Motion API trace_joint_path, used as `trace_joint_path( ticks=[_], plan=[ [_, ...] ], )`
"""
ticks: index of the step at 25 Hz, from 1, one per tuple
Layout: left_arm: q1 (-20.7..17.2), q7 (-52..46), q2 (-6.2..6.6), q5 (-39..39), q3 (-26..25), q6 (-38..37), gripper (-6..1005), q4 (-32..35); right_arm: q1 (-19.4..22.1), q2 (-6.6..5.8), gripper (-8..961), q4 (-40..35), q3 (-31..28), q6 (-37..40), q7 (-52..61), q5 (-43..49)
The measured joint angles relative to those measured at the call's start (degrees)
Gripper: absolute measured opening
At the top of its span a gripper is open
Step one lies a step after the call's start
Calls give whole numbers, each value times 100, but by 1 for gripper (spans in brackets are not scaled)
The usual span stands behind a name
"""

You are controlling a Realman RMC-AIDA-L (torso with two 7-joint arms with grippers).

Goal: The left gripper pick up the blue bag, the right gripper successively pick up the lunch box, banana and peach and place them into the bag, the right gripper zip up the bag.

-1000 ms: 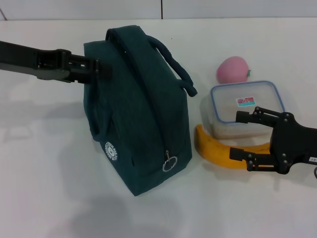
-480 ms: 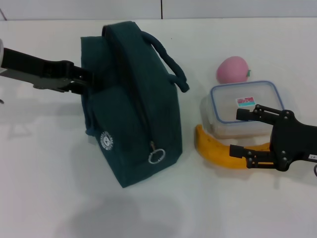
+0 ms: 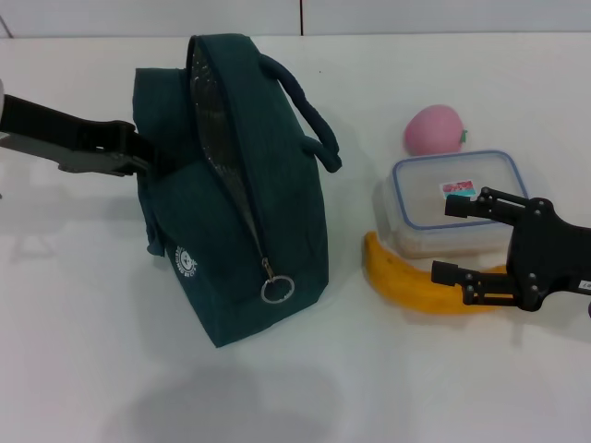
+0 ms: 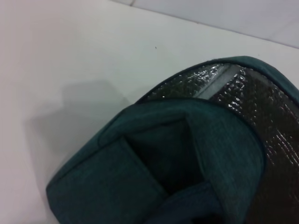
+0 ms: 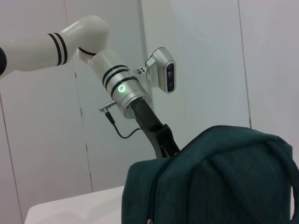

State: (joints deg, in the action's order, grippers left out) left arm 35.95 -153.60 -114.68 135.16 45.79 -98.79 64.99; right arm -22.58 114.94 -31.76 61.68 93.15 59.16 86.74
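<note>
The blue bag (image 3: 240,231) stands upright at centre left, its zip parted along the top so the silver foil lining (image 3: 214,120) shows. The ring zip pull (image 3: 276,289) hangs low on the front. My left gripper (image 3: 148,164) is closing on the bag's left side panel; the left wrist view shows that fabric (image 4: 163,158) and the lining (image 4: 271,121) close up. My right gripper (image 3: 450,240) is open, its fingers spread over the near edge of the lunch box (image 3: 434,212) and the banana (image 3: 397,277). The peach (image 3: 432,129) lies behind the lunch box.
The white table (image 3: 92,351) runs to a wall seam at the back. The right wrist view looks across at the bag (image 5: 219,182) and the left arm's wrist (image 5: 126,88) behind it.
The left gripper has drawn the bag's left side leftward; the bag turned and its zip gap opened, baring the foil. The right gripper shifted slightly right.
</note>
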Motion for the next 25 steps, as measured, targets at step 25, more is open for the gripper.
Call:
trace_joint_path(
  ticks=[25],
  plan=[
    [-92, -267, 9, -907, -28, -202, 40, -110, 38, -19, 840, 997, -2558, -1029, 1636, -1]
  ],
)
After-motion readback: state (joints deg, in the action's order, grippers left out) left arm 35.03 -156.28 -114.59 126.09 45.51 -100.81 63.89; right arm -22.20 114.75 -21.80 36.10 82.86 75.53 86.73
